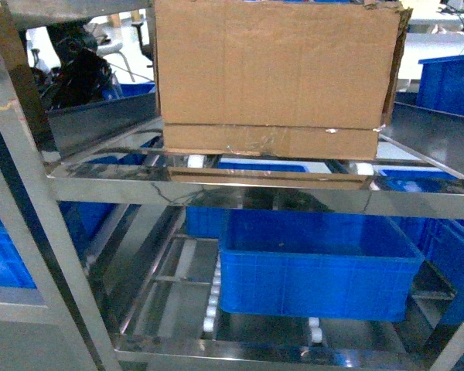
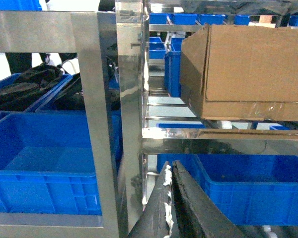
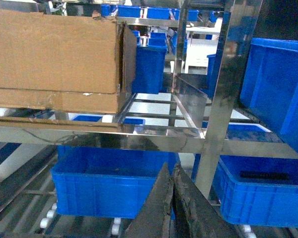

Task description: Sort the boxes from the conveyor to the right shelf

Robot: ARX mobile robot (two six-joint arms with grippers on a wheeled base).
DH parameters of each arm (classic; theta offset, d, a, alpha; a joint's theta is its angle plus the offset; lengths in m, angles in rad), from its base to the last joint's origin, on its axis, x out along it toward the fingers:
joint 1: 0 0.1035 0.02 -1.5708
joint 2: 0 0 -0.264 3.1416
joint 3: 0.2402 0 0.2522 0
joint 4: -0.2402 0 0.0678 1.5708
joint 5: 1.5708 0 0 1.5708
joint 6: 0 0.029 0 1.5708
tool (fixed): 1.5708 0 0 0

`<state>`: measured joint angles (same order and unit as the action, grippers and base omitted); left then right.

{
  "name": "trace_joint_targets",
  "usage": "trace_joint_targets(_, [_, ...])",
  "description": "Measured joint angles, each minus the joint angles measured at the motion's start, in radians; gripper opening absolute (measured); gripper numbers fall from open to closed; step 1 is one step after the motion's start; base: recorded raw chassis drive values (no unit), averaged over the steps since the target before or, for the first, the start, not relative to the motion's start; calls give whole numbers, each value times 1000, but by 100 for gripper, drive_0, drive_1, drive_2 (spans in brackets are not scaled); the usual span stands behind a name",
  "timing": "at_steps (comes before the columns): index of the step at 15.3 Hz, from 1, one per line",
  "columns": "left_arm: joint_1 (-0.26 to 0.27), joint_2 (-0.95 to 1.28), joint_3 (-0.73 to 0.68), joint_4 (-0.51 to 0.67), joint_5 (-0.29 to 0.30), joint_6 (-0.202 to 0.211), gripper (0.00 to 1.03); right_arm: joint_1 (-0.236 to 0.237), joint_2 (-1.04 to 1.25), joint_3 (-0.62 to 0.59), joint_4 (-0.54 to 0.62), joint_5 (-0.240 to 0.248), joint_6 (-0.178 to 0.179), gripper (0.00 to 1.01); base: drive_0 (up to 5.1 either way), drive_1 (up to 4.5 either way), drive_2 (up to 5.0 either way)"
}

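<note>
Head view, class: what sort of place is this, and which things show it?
Probably a warehouse or factory sorting area. A shiny stainless-steel tiered rack with tracks of small white rollers carries a large brown corrugated cardboard box, with blue plastic crates below and around.

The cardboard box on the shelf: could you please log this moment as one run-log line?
box: resting on right shelf upper tier | left gripper: shut, empty | right gripper: shut, empty | blue crate: tier below

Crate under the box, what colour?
Blue; the crate sits one tier below the box, clearest in the head view.
</note>
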<state>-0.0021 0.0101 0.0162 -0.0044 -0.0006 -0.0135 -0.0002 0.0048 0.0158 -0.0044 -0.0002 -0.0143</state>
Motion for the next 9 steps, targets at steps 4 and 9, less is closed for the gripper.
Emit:
trace_joint_targets(4, [0, 0, 0, 0, 0, 0, 2, 0, 0, 0, 0, 0, 0, 2, 0, 0, 0])
trace_joint_targets(9, [0, 0, 0, 0, 0, 0, 18, 0, 0, 0, 0, 0, 0, 5, 0, 0, 0])
